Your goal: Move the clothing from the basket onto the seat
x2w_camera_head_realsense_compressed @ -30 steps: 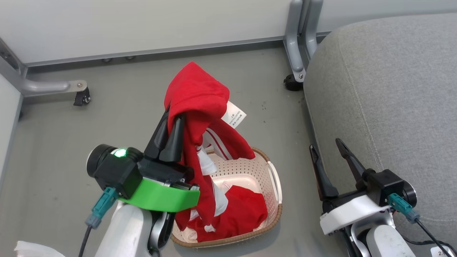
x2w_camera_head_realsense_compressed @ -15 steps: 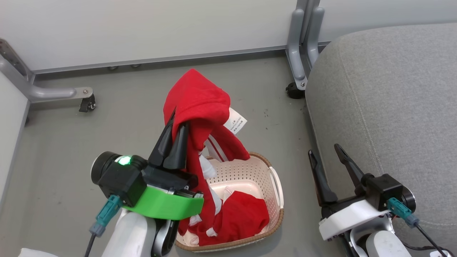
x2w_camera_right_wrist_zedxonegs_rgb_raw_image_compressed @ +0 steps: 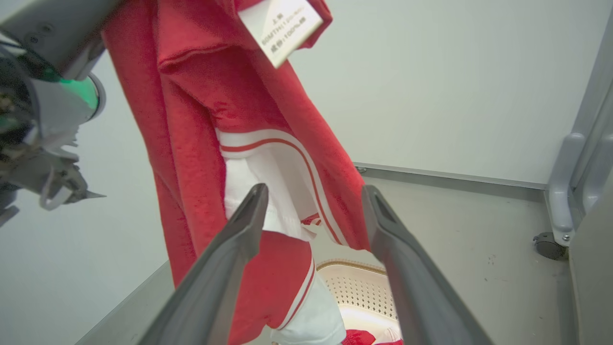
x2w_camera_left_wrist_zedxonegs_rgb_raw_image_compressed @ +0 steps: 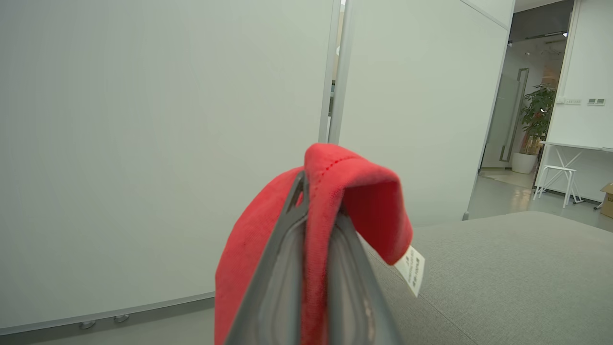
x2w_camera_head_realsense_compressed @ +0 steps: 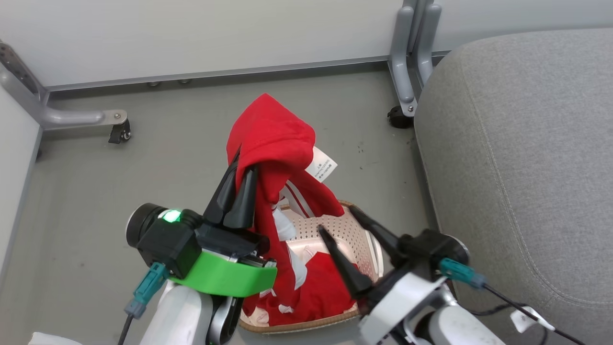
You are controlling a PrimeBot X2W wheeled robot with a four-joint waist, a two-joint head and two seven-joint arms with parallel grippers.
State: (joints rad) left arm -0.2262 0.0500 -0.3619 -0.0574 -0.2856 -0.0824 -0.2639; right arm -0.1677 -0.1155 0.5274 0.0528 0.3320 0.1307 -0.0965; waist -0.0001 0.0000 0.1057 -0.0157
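While the left gripper (x2w_camera_head_realsense_compressed: 243, 168) is clamped on a red garment (x2w_camera_head_realsense_compressed: 273, 129) hanging lengthwise over the basket (x2w_camera_head_realsense_compressed: 297, 327), the right gripper (x2w_camera_head_realsense_compressed: 336, 218), fingers apart, points at its lower folds, with the seat (x2w_camera_head_realsense_compressed: 517, 143) lying rightward.

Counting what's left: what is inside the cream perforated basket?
A crumpled red garment with white trim lies in the cream perforated plastic basket. The hanging red garment, left gripper and right gripper cover part of its floor.

Red clothing (x2w_camera_head_realsense_compressed: 273, 139), white stripes; grey seat (x2w_camera_head_realsense_compressed: 527, 143)
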